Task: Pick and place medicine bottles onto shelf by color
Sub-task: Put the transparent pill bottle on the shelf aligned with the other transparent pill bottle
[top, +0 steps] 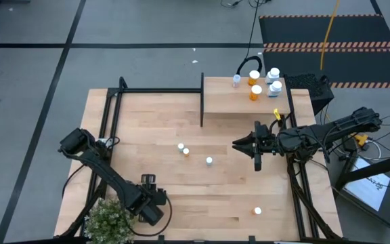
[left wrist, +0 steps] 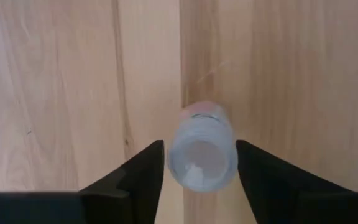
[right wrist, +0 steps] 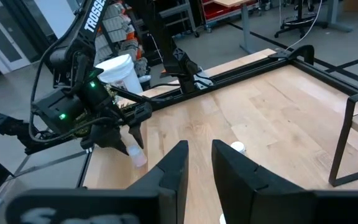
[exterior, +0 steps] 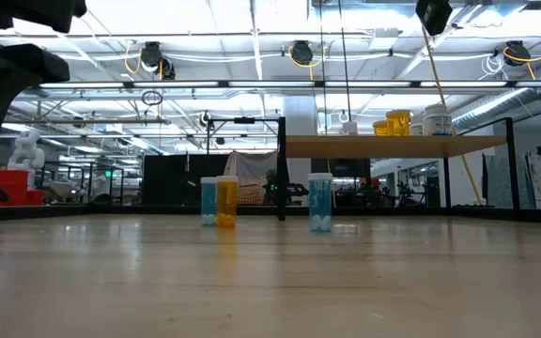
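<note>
At the near edge of the table (top: pixel 134 122), beside a small potted plant (top: pixel 110 218), the left gripper (left wrist: pixel 201 163) is lowered over a pale bottle (left wrist: pixel 202 152) standing upright on the wood. Its two fingers (left wrist: pixel 143 173) stand on either side of the bottle with narrow gaps showing, so they are part-open and not seen to be clamped on it. The right wrist view shows this same bottle (right wrist: pixel 135 155) at the left gripper's tips.

A lone orange bottle (top: pixel 257 211) stands near the front right. Mid-table, three bottles stand upright: two close together (top: pixel 183 149) and one blue bottle (exterior: pixel 320 202) slightly apart.

The right gripper (top: pixel 237 144) hangs above the table's right-centre, its fingers (right wrist: pixel 173 168) a narrow gap apart and holding nothing.

At the far right, the shelf (top: pixel 242 102) carries several bottles (top: pixel 263 81), orange and pale, grouped near its back edge.
</note>
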### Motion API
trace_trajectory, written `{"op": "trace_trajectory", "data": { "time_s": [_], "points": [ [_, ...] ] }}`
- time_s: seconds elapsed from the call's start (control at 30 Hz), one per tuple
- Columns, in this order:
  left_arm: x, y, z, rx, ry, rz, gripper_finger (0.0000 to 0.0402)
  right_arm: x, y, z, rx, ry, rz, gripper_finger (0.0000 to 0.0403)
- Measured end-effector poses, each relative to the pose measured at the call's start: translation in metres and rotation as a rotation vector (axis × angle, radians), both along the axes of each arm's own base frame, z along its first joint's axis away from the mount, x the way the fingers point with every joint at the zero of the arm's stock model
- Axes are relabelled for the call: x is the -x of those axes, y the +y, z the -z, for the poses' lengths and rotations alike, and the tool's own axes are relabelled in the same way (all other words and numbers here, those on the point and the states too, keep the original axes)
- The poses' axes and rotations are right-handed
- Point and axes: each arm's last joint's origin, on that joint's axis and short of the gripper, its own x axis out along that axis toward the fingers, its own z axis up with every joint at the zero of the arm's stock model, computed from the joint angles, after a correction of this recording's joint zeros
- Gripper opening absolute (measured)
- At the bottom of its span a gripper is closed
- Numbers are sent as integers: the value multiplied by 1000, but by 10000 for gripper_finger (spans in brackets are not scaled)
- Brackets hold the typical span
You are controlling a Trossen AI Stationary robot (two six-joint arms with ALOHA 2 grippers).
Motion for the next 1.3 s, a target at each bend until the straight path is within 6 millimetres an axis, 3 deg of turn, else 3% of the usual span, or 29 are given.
{"op": "trace_trajectory", "data": {
  "time_s": [0.33,0.6,0.93,1.13,1.3],
  "points": [
    [-4,-2,0,3,-45,16,190,0,0,0,0,0,0,63],
    [-4,-1,0,1,-45,29,145,0,0,0,0,0,0,63],
    [-7,3,-6,7,-55,53,163,0,0,0,5,3,-1,63],
    [-12,13,-13,33,-50,72,139,0,0,0,16,4,-4,63],
    [-17,27,-27,51,-82,98,155,0,0,0,15,4,-8,63]
  ]
}}
